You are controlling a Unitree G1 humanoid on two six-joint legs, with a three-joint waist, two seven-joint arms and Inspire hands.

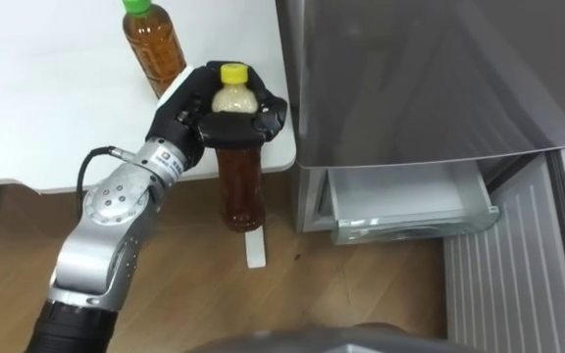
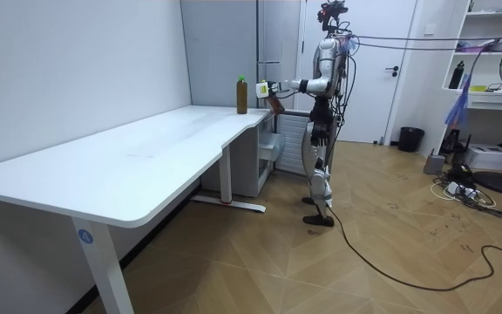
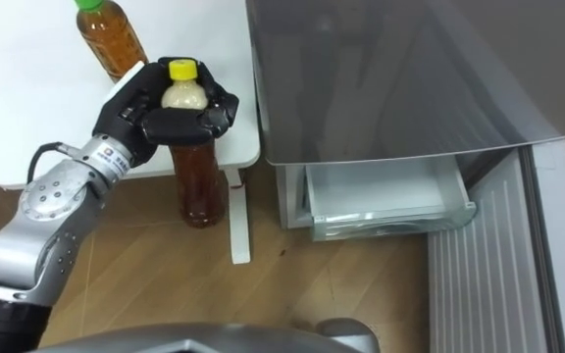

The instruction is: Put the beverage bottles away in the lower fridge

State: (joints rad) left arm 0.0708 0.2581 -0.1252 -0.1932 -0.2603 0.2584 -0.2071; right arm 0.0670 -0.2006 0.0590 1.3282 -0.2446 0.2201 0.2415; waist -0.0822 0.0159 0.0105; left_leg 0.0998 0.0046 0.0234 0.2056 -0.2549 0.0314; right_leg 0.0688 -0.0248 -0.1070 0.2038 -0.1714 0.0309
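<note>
My left hand (image 1: 186, 116) is shut on the neck of an amber drink bottle with a yellow cap (image 1: 240, 181), holding it tilted in the air just past the white table's (image 1: 47, 118) front corner, over the wooden floor. A second amber bottle with a green cap (image 1: 153, 47) stands on the table right behind the hand. To the right is the grey fridge (image 1: 430, 78); its lower compartment is open, with a clear drawer (image 1: 410, 201) showing. In the room view I stand at the table's far end by the fridge, left hand (image 2: 263, 89) stretched beside the green-capped bottle (image 2: 242, 96).
A ribbed grey panel (image 1: 513, 279) of the open lower fridge door stands at the lower right. The table's white foot (image 1: 254, 250) lies on the floor under the held bottle. The fridge's upper door is closed.
</note>
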